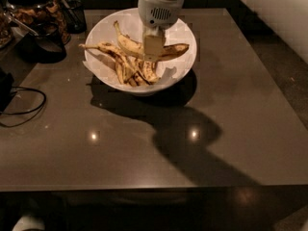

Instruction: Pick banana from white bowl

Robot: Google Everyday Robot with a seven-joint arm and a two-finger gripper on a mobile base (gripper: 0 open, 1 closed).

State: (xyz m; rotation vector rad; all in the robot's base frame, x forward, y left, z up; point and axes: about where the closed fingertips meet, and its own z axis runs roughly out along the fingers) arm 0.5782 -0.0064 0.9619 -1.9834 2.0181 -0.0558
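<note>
The white bowl [184, 31] with its paper lining stands at the far middle of the dark table. The banana [127, 44], long, curved and speckled with a dark right tip, lies across the top of the pile in it. My gripper [154, 47] hangs at a slight tilt from the white wrist [160, 4] into the bowl, right at the banana's middle, and covers that part of it. A banana with a thin stem [102, 47] and shorter bananas [129, 70] lie below and to the left.
A dark glass jar [36, 11] and a dark dish [44, 47] stand at the far left. A black cable [26, 110] loops on the left edge. The table [226, 109] ends at the front edge near the bottom.
</note>
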